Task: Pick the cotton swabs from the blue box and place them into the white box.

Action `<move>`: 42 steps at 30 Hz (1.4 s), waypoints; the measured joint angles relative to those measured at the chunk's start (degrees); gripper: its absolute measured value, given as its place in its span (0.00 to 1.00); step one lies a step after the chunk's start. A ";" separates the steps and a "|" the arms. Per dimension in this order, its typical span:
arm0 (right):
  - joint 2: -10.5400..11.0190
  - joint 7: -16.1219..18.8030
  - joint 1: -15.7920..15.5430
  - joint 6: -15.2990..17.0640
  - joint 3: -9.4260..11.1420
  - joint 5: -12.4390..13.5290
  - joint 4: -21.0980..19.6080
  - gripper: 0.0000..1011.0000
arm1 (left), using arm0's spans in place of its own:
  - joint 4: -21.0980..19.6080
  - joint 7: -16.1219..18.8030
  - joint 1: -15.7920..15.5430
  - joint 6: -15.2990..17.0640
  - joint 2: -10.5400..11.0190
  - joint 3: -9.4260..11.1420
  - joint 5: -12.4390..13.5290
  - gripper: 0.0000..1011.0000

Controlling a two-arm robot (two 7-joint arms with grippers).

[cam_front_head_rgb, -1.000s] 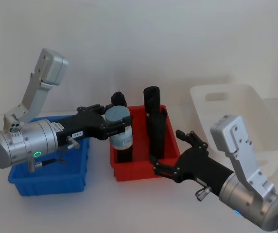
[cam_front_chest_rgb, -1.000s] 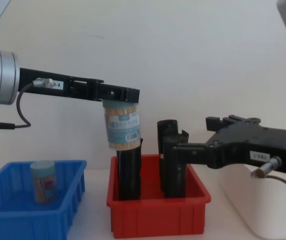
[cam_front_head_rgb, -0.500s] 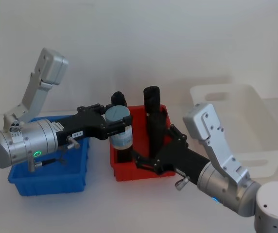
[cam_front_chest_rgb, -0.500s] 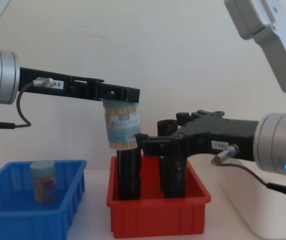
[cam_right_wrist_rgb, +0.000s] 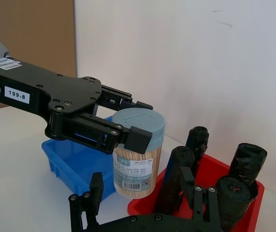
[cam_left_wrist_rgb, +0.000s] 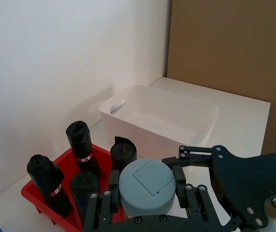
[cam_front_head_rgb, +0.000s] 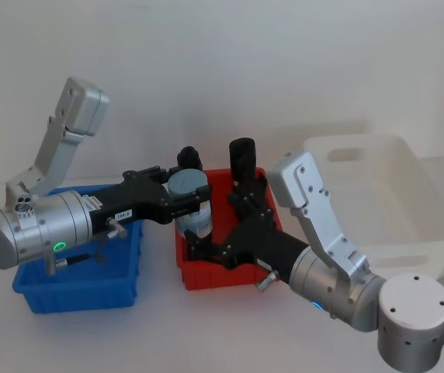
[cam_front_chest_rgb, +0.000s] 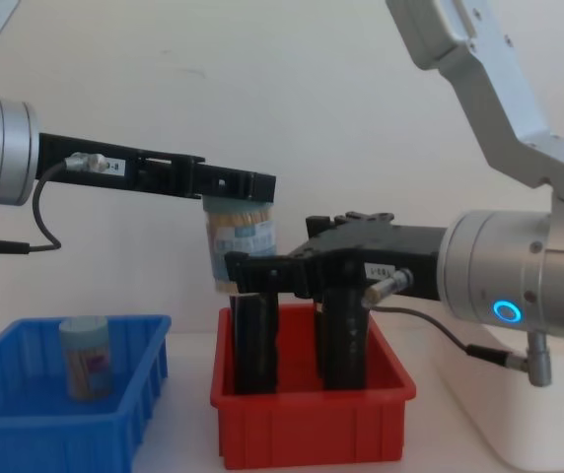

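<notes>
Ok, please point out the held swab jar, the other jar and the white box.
held swab jar (cam_right_wrist_rgb: 134,169), right wrist view, on its label.
other jar (cam_front_chest_rgb: 86,360), chest view, on its side.
white box (cam_left_wrist_rgb: 162,118), left wrist view, bare inside.

The head camera looks forward and down on the red bin (cam_front_head_rgb: 206,277). The chest camera, set lower, faces the bin's front wall side-on, close. The left wrist camera looks over it toward the white box (cam_left_wrist_rgb: 128,126); the right wrist camera looks back toward the blue box (cam_right_wrist_rgb: 65,169). All four share the bin and the cotton swabs jar (cam_front_head_rgb: 188,185) above it.
</notes>
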 joint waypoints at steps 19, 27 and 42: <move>-3.03 -0.78 3.92 0.07 -0.36 2.12 6.42 0.83 | 0.00 0.02 0.00 -0.01 0.00 0.00 0.00 0.66; -3.64 -0.21 4.89 -0.92 -0.44 2.98 8.37 0.66 | 0.00 0.08 0.00 -0.01 0.00 -0.02 0.02 0.66; -4.25 0.15 6.00 -2.17 -0.74 3.31 10.39 0.64 | 0.00 0.01 0.01 0.01 0.00 0.01 0.00 0.93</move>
